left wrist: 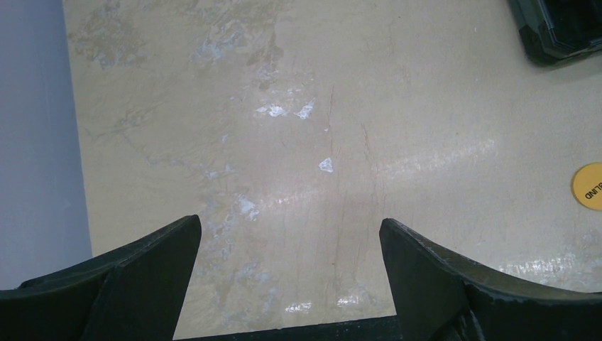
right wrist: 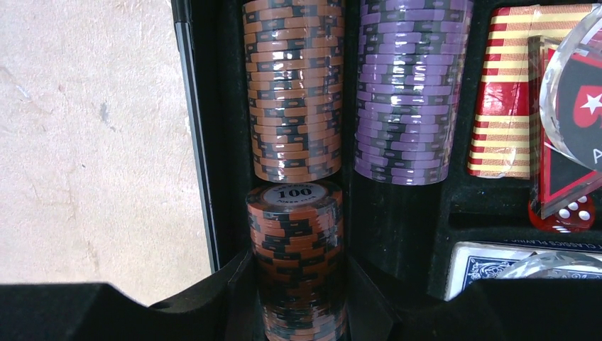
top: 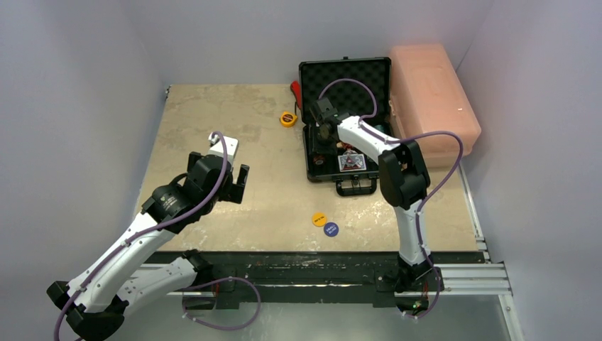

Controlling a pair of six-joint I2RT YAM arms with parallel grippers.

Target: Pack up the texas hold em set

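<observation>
The black briefcase (top: 310, 170) lies open at the back right, foam lid up. My right gripper (top: 325, 132) is over its left slot, shut on a stack of orange chips (right wrist: 297, 241) with a "100" chip on top, a finger (right wrist: 234, 280) on each side. Further along that slot lies another orange stack (right wrist: 292, 85), with a purple stack (right wrist: 408, 92) in the neighbouring slot. A red-striped deck (right wrist: 500, 92), a blue deck (right wrist: 490, 266) and a red die (right wrist: 568, 213) fill the middle compartments. A yellow button (top: 319, 219) and a blue button (top: 331, 229) lie on the table. My left gripper (left wrist: 289, 224) hovers open over bare table.
A pink plastic box (top: 433, 92) stands right of the briefcase. A yellow tape measure (top: 287, 118) and a red object (top: 296, 92) lie left of the lid. The yellow button (left wrist: 589, 186) shows at the right edge of the left wrist view, the briefcase corner (left wrist: 561, 35) at the top right.
</observation>
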